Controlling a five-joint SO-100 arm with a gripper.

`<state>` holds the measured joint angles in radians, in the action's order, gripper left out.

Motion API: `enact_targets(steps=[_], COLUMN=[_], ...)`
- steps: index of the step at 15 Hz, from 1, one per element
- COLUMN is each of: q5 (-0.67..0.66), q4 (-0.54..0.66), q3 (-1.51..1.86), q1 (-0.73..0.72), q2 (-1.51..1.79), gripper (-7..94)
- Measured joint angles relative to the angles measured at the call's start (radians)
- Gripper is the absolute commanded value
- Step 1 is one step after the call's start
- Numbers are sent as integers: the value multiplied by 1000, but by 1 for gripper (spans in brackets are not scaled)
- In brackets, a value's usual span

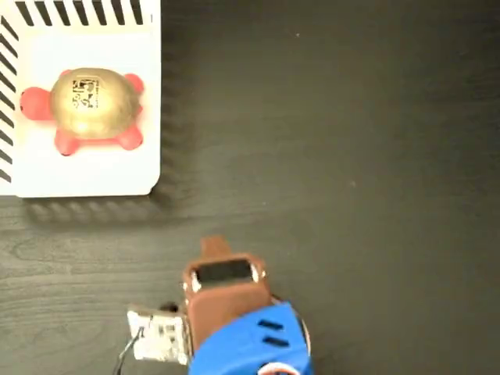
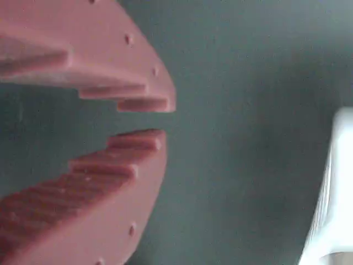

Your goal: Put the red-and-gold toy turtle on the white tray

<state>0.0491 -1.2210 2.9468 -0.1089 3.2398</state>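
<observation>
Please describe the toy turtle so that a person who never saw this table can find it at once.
Look at the flat white rectangular tray with black striped edges in the upper left corner of the dark table in the fixed view. On it sits the small toy turtle. Its shiny gold domed shell with a black square code mark, and its red head and feet, set it apart.

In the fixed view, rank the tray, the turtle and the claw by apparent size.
1. White tray, though cut off by the frame.
2. Claw: much more than its tip shows, and it may sit nearer the camera.
3. Turtle, resting on the tray.
</observation>
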Motion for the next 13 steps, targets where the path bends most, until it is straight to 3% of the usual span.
enact_targets(steps=[2, 13], q5=[-12, -12], q4=[-48, -48], q3=[0, 0], q1=[21, 41], q2=[9, 11], gripper=[0, 0])
